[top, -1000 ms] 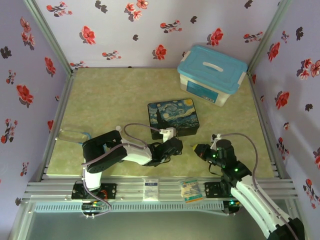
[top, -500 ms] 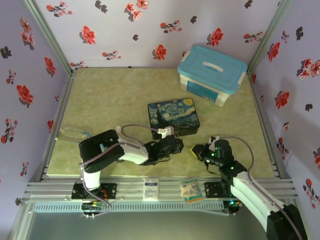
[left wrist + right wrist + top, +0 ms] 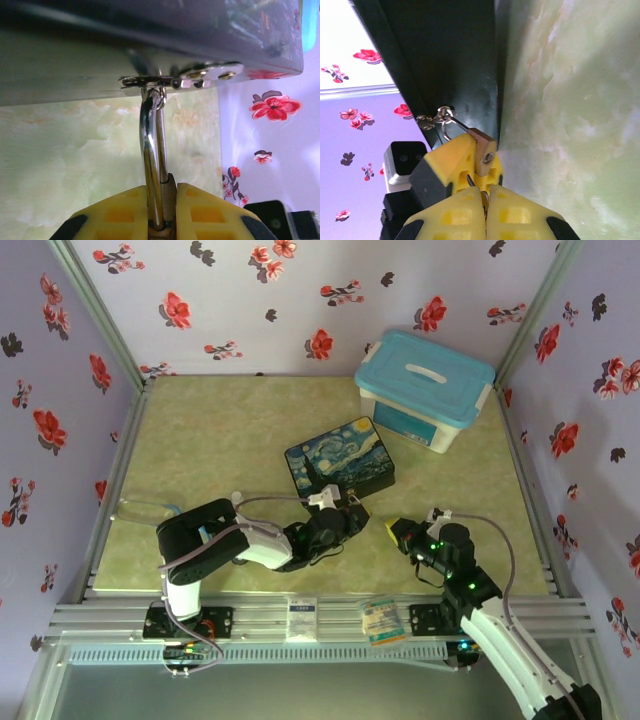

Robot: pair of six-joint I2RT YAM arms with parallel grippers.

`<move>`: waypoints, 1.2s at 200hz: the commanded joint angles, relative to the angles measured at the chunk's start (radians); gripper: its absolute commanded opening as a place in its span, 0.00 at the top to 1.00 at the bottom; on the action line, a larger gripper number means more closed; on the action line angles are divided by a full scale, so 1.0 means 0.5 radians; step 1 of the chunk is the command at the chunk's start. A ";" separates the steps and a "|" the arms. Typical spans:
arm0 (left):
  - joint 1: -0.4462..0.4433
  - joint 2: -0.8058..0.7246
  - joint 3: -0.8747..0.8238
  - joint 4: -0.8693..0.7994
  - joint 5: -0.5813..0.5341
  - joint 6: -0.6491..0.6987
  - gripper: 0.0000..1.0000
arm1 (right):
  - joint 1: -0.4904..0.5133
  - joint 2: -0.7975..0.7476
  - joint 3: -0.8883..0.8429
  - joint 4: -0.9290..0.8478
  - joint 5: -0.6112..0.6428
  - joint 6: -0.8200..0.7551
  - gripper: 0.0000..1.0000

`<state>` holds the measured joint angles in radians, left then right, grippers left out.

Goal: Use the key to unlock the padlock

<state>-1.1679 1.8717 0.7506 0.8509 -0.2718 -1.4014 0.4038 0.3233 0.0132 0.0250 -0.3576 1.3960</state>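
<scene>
The padlock (image 3: 169, 200) is gripped by its brass body between the yellow fingers of the left pincer (image 3: 162, 192), which is closed on it. In the left wrist view its long axis is seen running straight away from the pincer. The body sits at the fingers, and the silver shackle (image 3: 151, 145) points away, up to a metal hasp (image 3: 200, 80) on the dark edge of the painted box (image 3: 340, 462), through whose ring it is hooked.

In the top view the lock is found at the near edge of that box, towards the front of the tabletop (image 3: 220, 440). The left pincer is set just beside the box and the right pincer (image 3: 397, 533) close by on its right.

In the right wrist view the padlock's bottom face, with a round silver keyway (image 3: 490, 158), is turned towards the right pincer and is uncovered. The right pincer's fingers are pressed together, and a thin dark sliver, taken to be the key (image 3: 468, 180), is pinched between them. Its blade is pointed towards the padlock, with the tip beside the left pincer's finger and short of the keyway.

A blue-lidded container (image 3: 425, 390) stands at the far right of the tabletop, apart from the box.
</scene>
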 commanded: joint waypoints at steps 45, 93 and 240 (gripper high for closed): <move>0.009 -0.056 -0.014 0.179 -0.049 -0.131 1.00 | -0.013 0.329 -0.031 0.164 0.048 0.000 1.00; 0.007 -0.064 0.010 0.165 -0.060 -0.129 1.00 | -0.013 0.679 -0.060 0.657 0.027 0.088 1.00; 0.008 -0.035 0.078 0.174 -0.072 -0.133 1.00 | -0.007 0.732 -0.001 0.748 0.024 0.042 1.00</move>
<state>-1.1675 1.8713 0.7528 0.8677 -0.2924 -1.4349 0.4038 0.6800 0.0101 0.3714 -0.3435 1.4254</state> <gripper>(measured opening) 0.147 0.068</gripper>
